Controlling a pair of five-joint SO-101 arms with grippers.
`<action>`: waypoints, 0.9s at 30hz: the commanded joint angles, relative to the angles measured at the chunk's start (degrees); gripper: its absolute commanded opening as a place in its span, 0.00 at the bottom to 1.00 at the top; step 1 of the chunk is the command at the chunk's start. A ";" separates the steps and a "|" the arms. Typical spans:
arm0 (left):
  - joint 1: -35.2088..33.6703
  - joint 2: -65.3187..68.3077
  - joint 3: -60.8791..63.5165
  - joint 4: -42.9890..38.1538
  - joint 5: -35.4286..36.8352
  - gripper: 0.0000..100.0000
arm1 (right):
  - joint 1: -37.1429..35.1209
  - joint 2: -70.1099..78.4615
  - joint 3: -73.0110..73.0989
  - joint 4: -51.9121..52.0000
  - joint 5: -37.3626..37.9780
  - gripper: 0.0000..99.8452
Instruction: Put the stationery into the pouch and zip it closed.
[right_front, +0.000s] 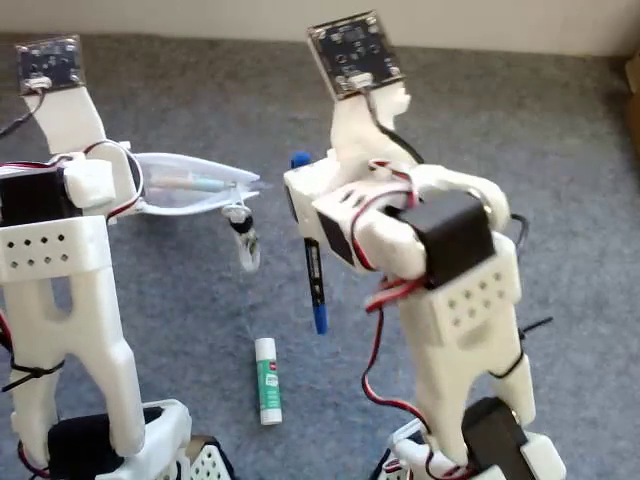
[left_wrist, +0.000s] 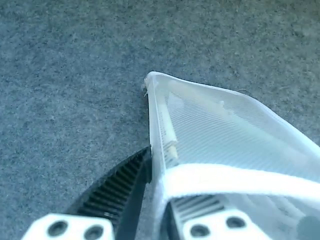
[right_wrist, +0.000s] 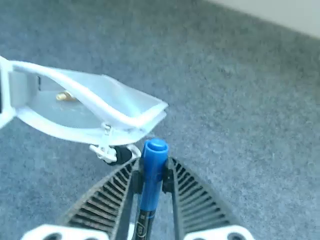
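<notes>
Right end effector (right_wrist: 152, 169) clamps the blue pen (right_wrist: 154, 150) just beside the pouch (right_wrist: 85, 107). Left end effector (left_wrist: 159, 175) pinches its edge

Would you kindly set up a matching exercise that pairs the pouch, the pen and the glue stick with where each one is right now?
Things:
1. pouch
2. pen
3. glue stick

Places:
A. lying loose on the grey surface, between the two arms
B. gripped at its edge by the left gripper
C. clamped between the fingers of the right gripper, blue cap sticking out

Pairs: 1-B, 2-C, 3-A
</notes>
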 joint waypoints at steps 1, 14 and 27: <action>1.54 -3.03 0.84 -0.09 -1.05 0.01 | 0.40 -3.91 -0.04 -4.35 0.35 0.01; 2.42 -2.95 4.26 -0.97 -1.23 0.01 | -5.41 -5.93 -0.04 -21.67 0.35 0.01; 2.33 -2.95 6.46 -1.32 -1.23 0.01 | -6.90 -5.41 0.04 -28.44 0.35 0.01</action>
